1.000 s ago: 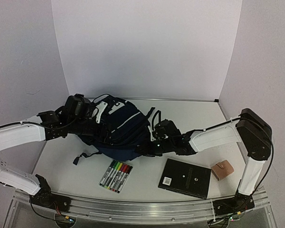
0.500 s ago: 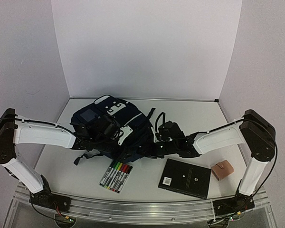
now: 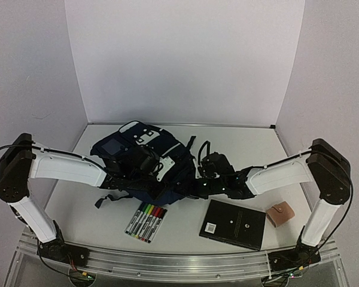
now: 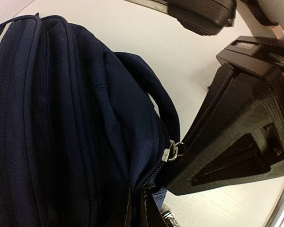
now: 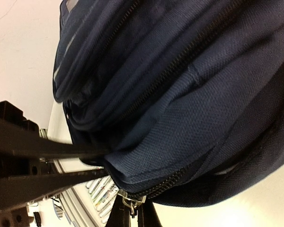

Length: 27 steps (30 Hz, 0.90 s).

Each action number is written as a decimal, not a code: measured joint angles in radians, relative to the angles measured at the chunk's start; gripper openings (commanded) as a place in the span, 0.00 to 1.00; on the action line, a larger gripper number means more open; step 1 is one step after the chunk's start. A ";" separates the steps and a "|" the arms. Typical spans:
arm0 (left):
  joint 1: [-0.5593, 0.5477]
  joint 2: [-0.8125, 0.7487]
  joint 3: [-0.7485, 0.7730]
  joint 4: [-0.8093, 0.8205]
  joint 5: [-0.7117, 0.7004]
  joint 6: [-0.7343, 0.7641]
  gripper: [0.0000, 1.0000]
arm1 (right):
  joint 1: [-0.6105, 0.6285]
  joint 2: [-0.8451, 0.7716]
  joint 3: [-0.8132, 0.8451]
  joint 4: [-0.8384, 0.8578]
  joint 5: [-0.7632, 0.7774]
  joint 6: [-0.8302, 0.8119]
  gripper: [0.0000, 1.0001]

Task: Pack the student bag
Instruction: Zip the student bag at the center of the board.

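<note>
Student bag [image 3: 131, 156] lies at nine o'clock of the worktop [image 3: 245, 149] centre. The right gripper now pinches its zip pull [image 4: 172, 151] at the bag's five o'clock. The left gripper, wide a second ago, is at the fabric beside it, likely readying the unzip.

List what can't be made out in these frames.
- student bag interior: in the top view the arms cover its near side; wrist views show only outer fabric.
- Whether the left end effector pinches the fabric: left wrist view shows both fingertips only at its bottom edge.
- black book cover text: top view, too small.
- markers: right wrist view, mostly behind the bag.
</note>
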 measured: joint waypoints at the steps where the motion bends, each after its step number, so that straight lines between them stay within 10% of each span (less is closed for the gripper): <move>1: -0.004 0.000 0.000 0.008 0.000 -0.005 0.00 | 0.001 -0.012 0.000 -0.015 0.018 0.003 0.00; 27: -0.024 -0.123 -0.145 0.106 0.004 -0.039 0.00 | -0.294 -0.028 -0.010 -0.160 -0.220 -0.217 0.00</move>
